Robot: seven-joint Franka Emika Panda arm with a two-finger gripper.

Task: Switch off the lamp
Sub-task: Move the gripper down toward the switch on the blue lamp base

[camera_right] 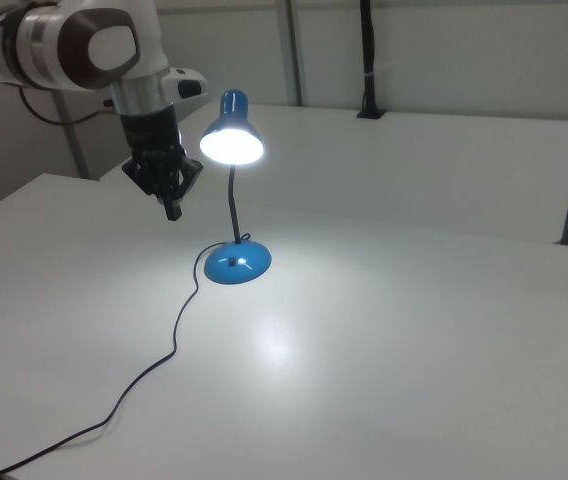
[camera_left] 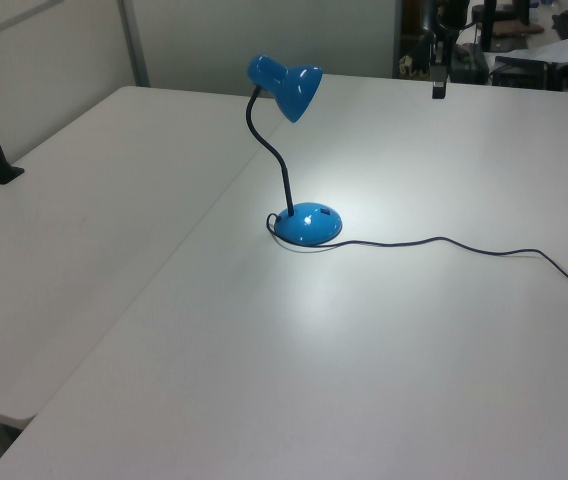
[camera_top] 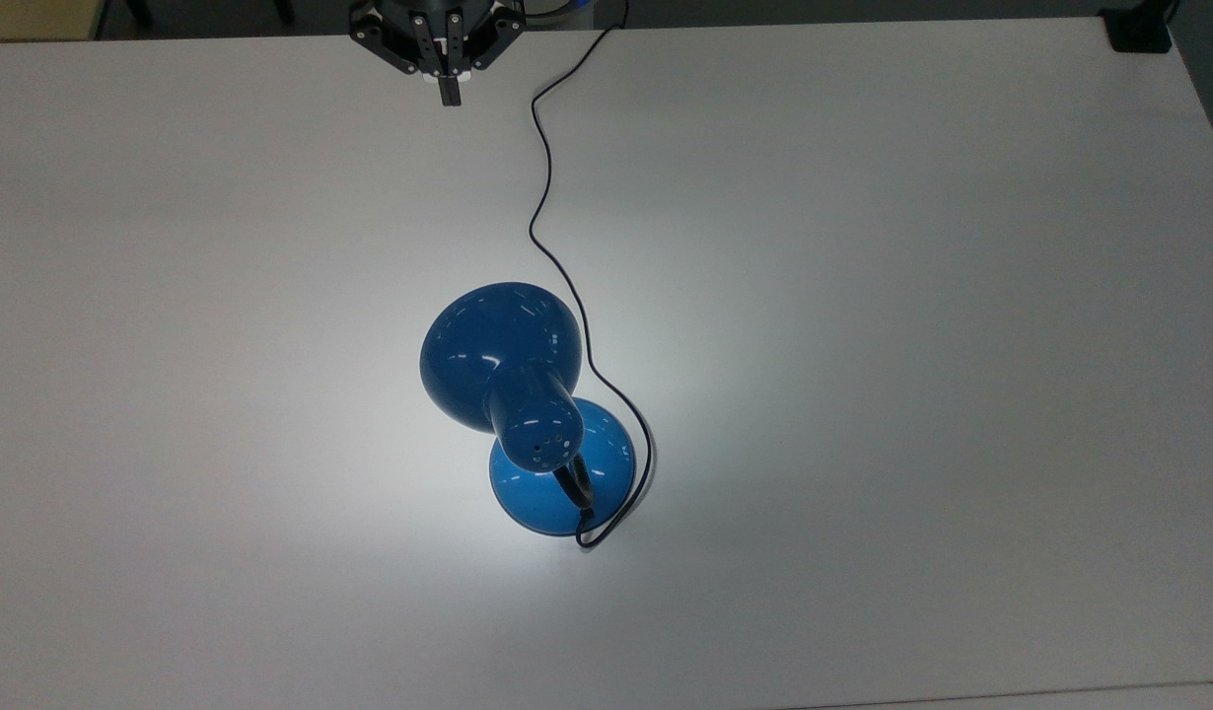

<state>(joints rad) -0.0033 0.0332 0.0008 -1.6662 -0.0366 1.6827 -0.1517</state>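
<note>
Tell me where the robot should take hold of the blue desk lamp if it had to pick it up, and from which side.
Probably the thin black neck of the glossy blue metal desk lamp, just above the round base: it is the only part narrow enough. Come in level from the right view's left, where the shut tool hangs, below the wide dome shade and above the thin black cord on the white table.
</note>
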